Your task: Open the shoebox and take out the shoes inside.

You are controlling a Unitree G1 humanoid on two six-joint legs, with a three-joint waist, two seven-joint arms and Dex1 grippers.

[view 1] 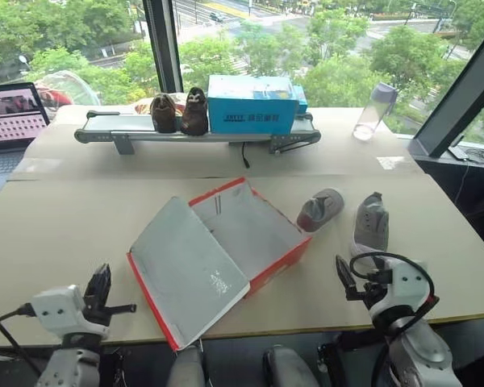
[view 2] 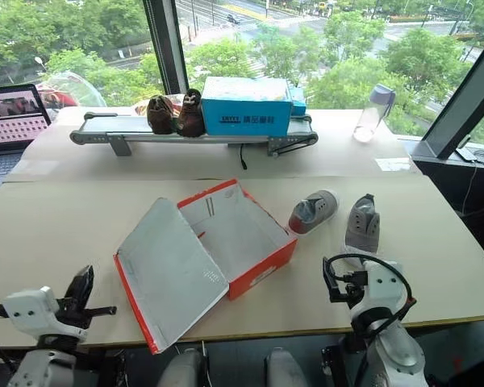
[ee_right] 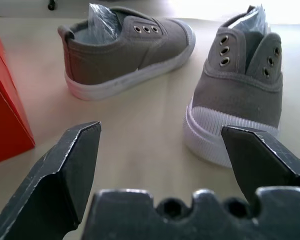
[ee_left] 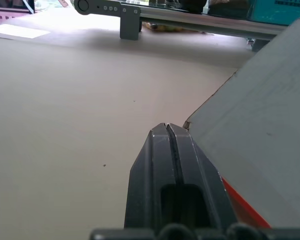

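The red shoebox (view 1: 281, 262) lies open in the middle of the table, its grey-white inside bare. Its lid (view 1: 189, 270) is folded flat toward the front left. Two small grey shoes rest on the table to the right of the box: both stand upright. My right gripper (ee_right: 162, 132) is open and level, low at the table's front edge, pointing at both shoes (ee_right: 125, 50) with nothing between its fingers. Near the lid's front left corner, my left gripper (ee_left: 167, 131) is shut and empty.
At the back, a grey conveyor (view 1: 129, 129) carries a dark brown fuzzy pair (view 1: 180, 113) and a blue box (view 1: 252, 105). A clear bottle (view 1: 374, 111) stands at the back right. A laptop (view 1: 12, 121) sits at the far left.
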